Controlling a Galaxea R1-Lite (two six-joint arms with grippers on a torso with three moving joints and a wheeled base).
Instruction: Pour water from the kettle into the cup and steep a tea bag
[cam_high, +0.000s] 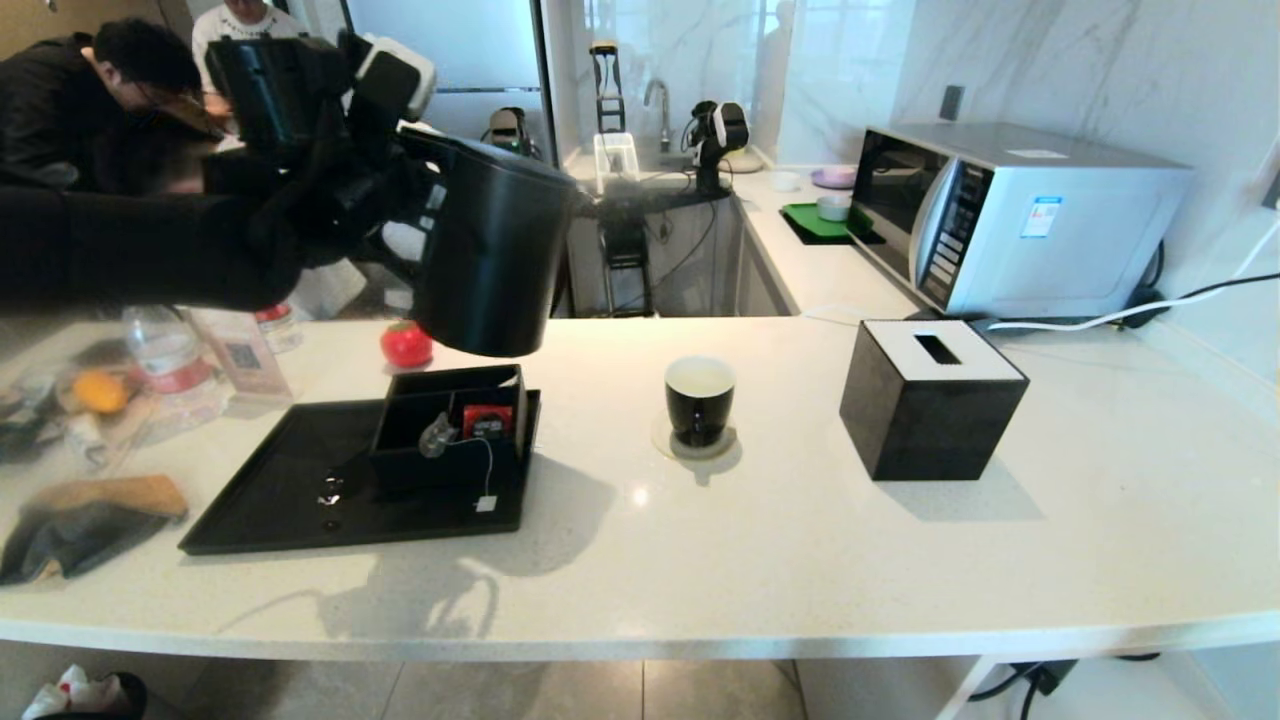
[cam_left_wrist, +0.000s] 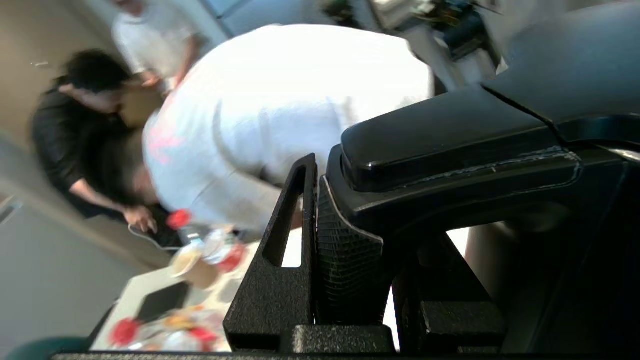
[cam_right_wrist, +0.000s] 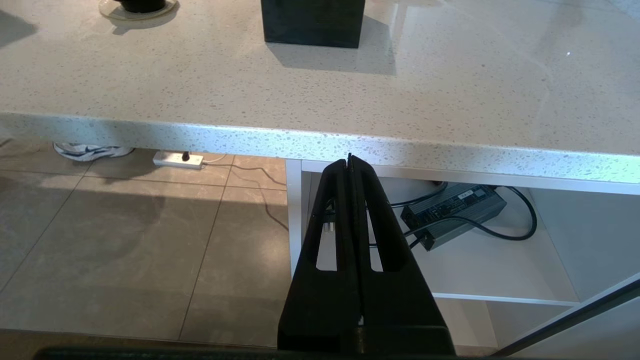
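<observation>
Holding the kettle (cam_high: 492, 255) aloft by its handle (cam_left_wrist: 450, 137), we see the left gripper (cam_left_wrist: 360, 270) raised above the black tray (cam_high: 270, 500) at the left of the counter (cam_high: 800, 560). The kettle is tilted, its spout towards the cup (cam_high: 699, 399), which stands on a coaster well to the right, apart from the kettle and not under the spout. The cup appears to hold pale liquid already, so we cannot tell whether pouring is finished or not yet begun. To pour well, we would carry the spout over the white inside before tilting further, and tilt slowly. The fingers (cam_left_wrist: 280, 280) are closed on the handle, one ribbed pad pressed to its side. The tea bag (cam_high: 437, 436) lies in the compartment box on the tray, its string trailing to the tag (cam_high: 486, 503). The right gripper (cam_right_wrist: 351, 165) is held higher than the counter top, its fingers pressed together and empty.
</observation>
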